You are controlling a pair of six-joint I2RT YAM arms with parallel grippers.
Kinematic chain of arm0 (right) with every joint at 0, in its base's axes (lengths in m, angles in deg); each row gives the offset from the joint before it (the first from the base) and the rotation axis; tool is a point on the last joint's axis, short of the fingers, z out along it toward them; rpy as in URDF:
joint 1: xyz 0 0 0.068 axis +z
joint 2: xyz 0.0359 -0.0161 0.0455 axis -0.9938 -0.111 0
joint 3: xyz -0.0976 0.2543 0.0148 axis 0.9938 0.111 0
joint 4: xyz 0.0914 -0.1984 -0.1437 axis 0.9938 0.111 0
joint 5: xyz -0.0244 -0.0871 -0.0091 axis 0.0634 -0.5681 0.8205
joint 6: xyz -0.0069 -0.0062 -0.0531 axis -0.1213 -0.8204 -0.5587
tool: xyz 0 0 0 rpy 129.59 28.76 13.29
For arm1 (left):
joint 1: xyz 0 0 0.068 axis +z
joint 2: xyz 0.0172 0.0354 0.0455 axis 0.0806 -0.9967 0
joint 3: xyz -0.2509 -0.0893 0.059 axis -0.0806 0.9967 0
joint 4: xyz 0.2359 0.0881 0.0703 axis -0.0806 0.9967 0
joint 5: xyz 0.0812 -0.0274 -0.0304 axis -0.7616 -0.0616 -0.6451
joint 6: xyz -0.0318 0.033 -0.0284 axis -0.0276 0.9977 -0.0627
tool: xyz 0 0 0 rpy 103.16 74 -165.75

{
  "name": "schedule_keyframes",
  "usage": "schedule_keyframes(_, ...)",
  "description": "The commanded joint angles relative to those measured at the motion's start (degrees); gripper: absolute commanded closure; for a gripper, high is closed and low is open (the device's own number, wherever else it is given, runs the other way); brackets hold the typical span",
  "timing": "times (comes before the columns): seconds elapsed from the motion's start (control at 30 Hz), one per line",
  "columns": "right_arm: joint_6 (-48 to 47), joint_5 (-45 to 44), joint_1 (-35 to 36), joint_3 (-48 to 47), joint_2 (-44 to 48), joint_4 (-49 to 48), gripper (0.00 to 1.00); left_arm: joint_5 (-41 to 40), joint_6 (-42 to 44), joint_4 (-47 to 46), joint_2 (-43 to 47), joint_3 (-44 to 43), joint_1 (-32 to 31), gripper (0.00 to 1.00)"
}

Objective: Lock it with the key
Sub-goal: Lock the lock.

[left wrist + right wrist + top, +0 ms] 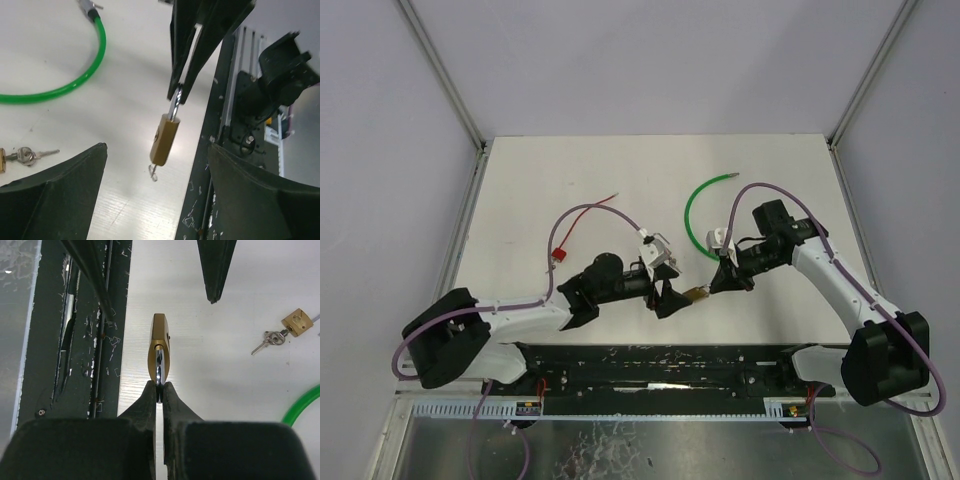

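the right gripper (159,390) has its jaws pinching the padlock (160,337) by the shackle (159,365) over the desk (620,170) edge, so the left gripper (665,297), jaws spread, should centre on the key (154,172) beneath, close squarely, then twist gently.

You are in a robotics lab cell: a white flat table (570,180) enclosed by plain pale wall panels (650,60) on aluminium frame posts (441,70), with a black metal mounting rail (650,365).
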Motion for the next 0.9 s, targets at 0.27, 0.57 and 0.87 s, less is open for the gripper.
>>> schedule_keyframes(0.27,-3.9,5.7,-0.6,-3.1,-0.9,5.7,1.00,8.0,6.1,-0.5,-9.3,-5.9,-2.9,0.38)
schedule_keyframes(0.57,-7.7,7.2,-0.5,-3.8,-3.1,9.7,1.00,11.5,6.3,1.5,-15.5,-10.7,-4.1,0.83)
schedule_keyframes(0.87,-9.1,8.1,-0.6,-2.8,-3.9,9.8,0.95,13.1,4.2,-2.7,-14.3,-9.1,-4.0,1.00)
